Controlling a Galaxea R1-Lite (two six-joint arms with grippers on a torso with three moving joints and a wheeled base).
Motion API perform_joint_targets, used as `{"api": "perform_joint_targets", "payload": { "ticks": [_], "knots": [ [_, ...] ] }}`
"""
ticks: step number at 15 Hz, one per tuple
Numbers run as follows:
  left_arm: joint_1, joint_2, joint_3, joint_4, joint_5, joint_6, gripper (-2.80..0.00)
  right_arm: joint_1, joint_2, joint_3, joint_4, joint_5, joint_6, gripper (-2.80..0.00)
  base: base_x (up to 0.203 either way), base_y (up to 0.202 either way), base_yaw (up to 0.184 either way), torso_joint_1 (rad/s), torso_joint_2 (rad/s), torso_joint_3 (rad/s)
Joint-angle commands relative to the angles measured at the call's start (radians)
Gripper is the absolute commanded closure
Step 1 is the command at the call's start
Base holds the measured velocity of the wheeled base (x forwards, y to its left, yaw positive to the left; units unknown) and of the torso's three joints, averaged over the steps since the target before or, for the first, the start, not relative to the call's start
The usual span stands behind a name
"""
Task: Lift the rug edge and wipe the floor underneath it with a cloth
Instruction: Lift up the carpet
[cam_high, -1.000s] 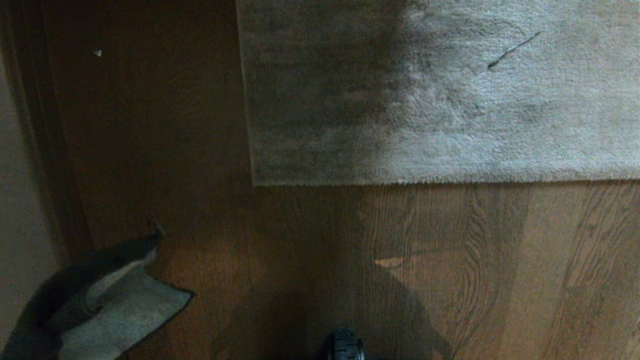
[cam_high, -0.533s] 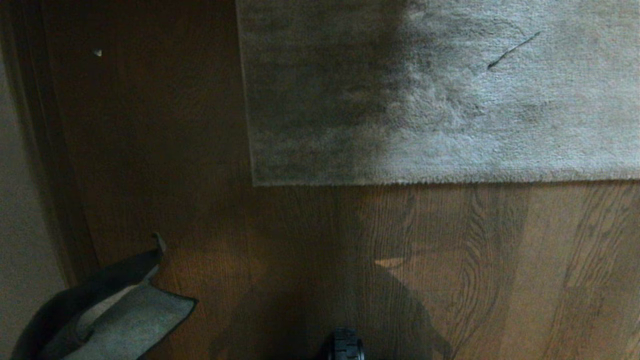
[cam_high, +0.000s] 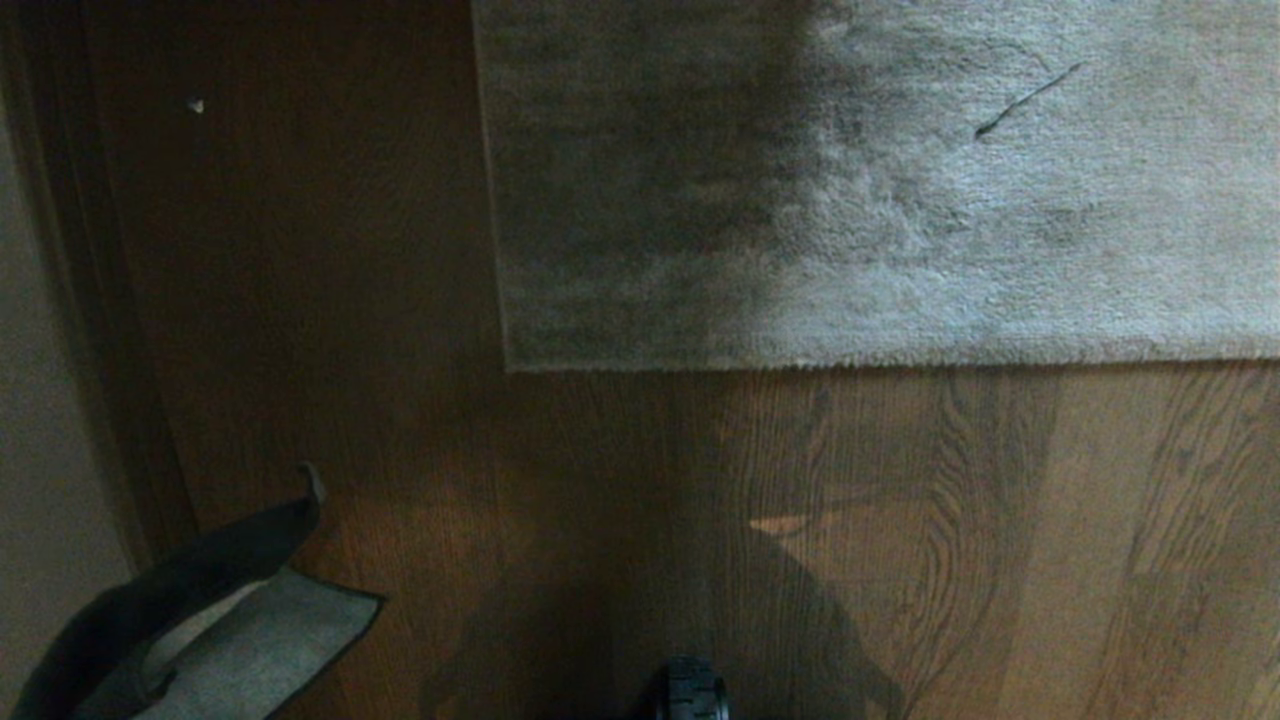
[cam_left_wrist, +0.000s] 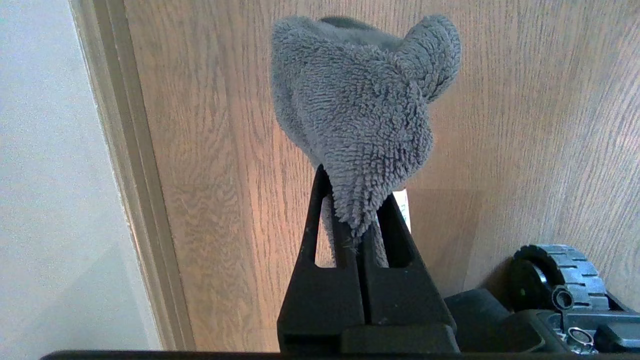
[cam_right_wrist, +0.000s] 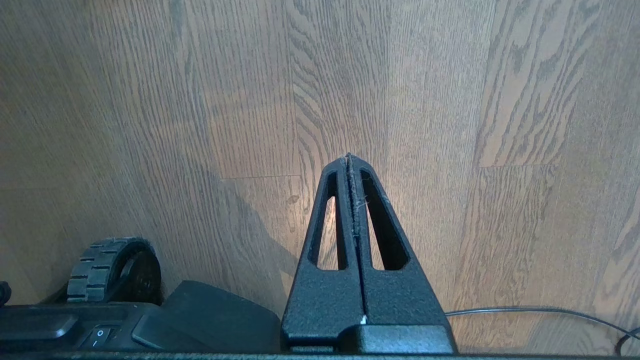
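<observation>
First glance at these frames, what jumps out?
The big grey rug fills the upper part of the head view, its edge lying flat on the wood floor. At lower left hangs the grey cloth, pinched in the left gripper. The right gripper is shut and empty above bare planks.
</observation>
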Motion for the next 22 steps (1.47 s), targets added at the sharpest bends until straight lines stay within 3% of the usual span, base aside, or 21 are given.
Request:
{"api": "perform_joint_targets", "payload": {
  "ticks": [1, 22],
  "knots": [
    [0.0, 0.0, 0.0, -0.001, 0.0, 0.0, 0.0, 0.0, 0.0, 0.0, 0.0, 0.0, 0.0, 0.0, 0.0, 0.0, 0.0, 0.0, 0.0, 0.0],
    [0.0, 0.0, 0.0, 0.002, 0.0, -0.001, 0.0, 0.001, 0.0, 0.0, -0.001, 0.0, 0.0, 0.0, 0.0, 0.0, 0.0, 0.0, 0.0, 0.0]
  ]
}}
